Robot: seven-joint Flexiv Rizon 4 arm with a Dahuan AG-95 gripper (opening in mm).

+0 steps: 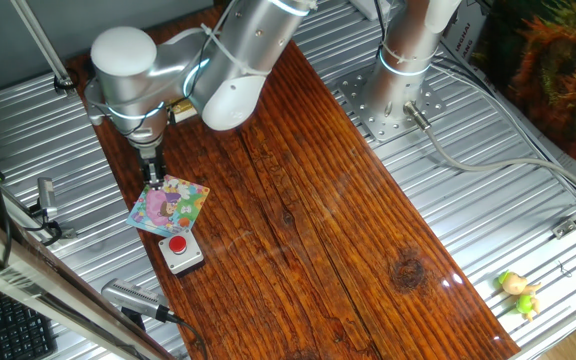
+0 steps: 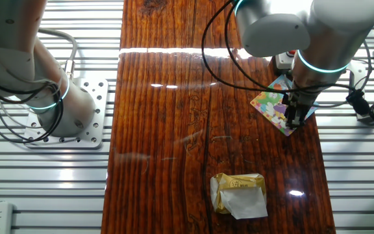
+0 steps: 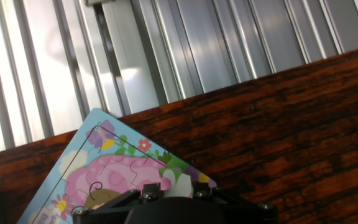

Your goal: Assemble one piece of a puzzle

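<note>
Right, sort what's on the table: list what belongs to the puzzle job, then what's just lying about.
For the job:
- puzzle, near the wooden board's edge
- gripper, down at the puzzle's corner; open or shut, I can't tell

Lying about:
- grey box with a red button, just beside the puzzle
- crumpled gold wrapper
- small yellow-green toy, off on the metal slats

Worktop: dark reddish-brown wooden plank, glossy, pronounced grain, one dark knot toward one end. Laid over ribbed aluminium decking extending on both long sides. Perforated metal base plate bolted onto decking beside plank. Grey cables trailing across ribs. Overhead light: bright white reflections on varnish. Keyboard corner at frame edge.
</note>
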